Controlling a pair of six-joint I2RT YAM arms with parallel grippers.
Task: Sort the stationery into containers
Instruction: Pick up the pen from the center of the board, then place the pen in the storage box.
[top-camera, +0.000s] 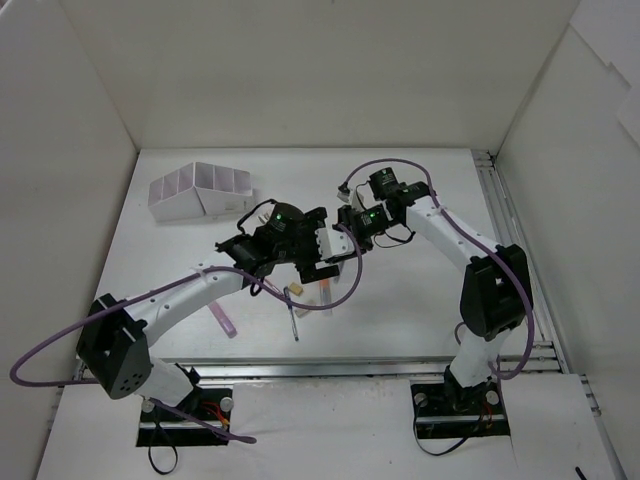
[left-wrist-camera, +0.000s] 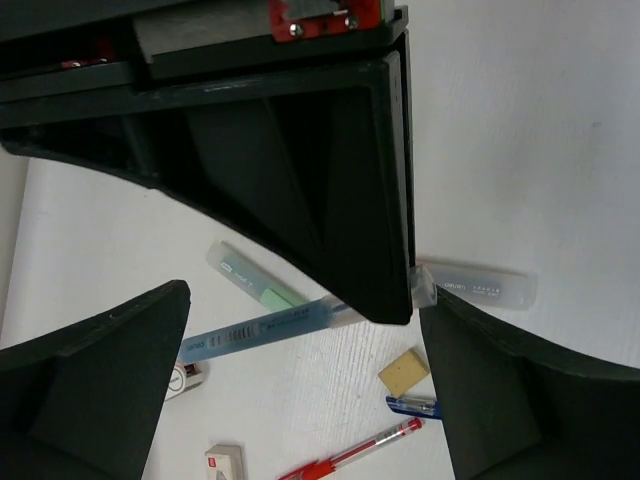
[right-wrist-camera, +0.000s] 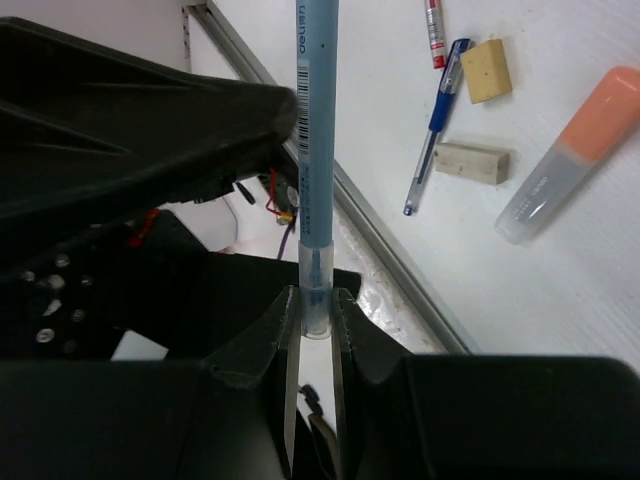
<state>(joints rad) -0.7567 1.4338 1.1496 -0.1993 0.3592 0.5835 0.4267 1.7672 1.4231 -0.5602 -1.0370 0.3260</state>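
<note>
Left claw (top-camera: 326, 256) and right claw (top-camera: 352, 232) meet over the table (top-camera: 420, 190), far from the white box (top-camera: 200, 192). From the left wrist, the left claw (left-wrist-camera: 310, 395) is wide open, holding nothing, and the blue marker (left-wrist-camera: 262, 327) says "deli". From the right wrist, the right claw (right-wrist-camera: 315, 318) squeezes that blue marker (right-wrist-camera: 316, 150) tight near its clear end, with a barcode (right-wrist-camera: 306, 150) on it.

So basically the organizer box (top-camera: 200, 193) sits at the far left of the table (top-camera: 300, 180), with a small item close by its right end. The left gripper (top-camera: 325, 262) and right gripper (top-camera: 345, 245) hang close together mid-table, and the right one has a marker (right-wrist-camera: 316, 150) clamped between its fingers. Below them on the table there's an eraser block (top-camera: 294, 291) with a pen (top-camera: 293, 322) just on its near side, and a second marker (top-camera: 225, 320) lies further left, on the near side of the left arm (top-camera: 180, 295).
</note>
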